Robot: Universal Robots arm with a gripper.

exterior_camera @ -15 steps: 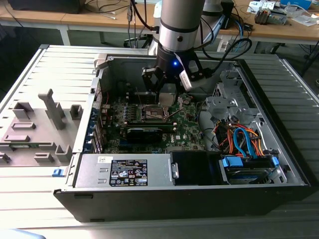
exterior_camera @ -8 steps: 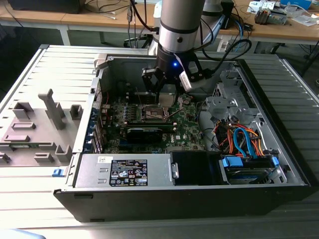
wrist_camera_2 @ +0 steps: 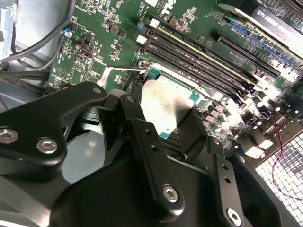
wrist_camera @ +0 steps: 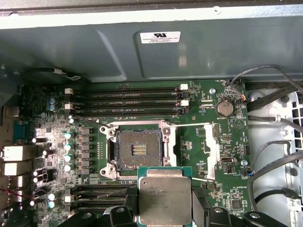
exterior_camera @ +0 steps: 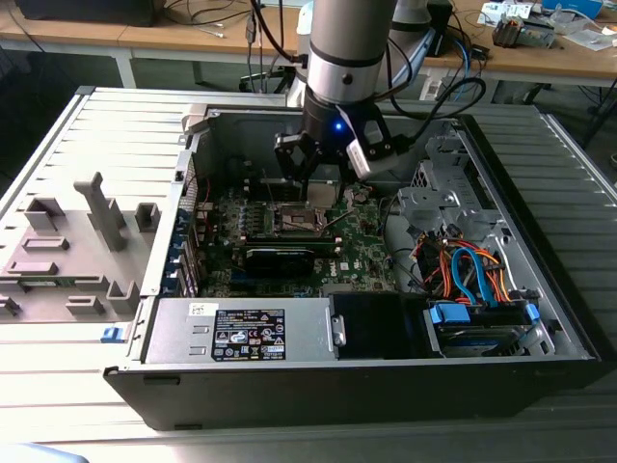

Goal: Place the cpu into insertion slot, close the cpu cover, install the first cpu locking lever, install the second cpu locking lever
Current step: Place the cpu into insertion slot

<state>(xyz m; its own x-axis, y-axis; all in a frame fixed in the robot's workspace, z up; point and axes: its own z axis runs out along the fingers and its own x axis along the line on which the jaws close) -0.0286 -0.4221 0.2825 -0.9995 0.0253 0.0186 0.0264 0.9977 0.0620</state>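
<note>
The cpu (wrist_camera: 164, 196), silver-grey top facing up, is clamped by its edges between the black fingers (wrist_camera: 201, 208) of the gripper (wrist_camera: 164, 210), which is clenched on it. It hangs above the green motherboard (wrist_camera: 208, 137), apart from the insertion slot (wrist_camera: 137, 149) and not yet seated. The slot lies uncovered, its dark square bed and silvery border showing. In the second wrist view the chip sits tilted between the two fingers, with the long black memory slots (wrist_camera_2: 203, 56) just past it. In the exterior view the gripper hovers just over the far side of the slot, inside the open computer case (exterior_camera: 540, 318). A black card (exterior_camera: 280, 258) lies just near of the slot, a grey power supply (exterior_camera: 255, 333) sits along the near wall, and blue and orange cables (exterior_camera: 472, 270) bunch at the right. The case rests on a ribbed grey worktop (exterior_camera: 106, 125), with grey holders (exterior_camera: 96, 217) on its left.
</note>
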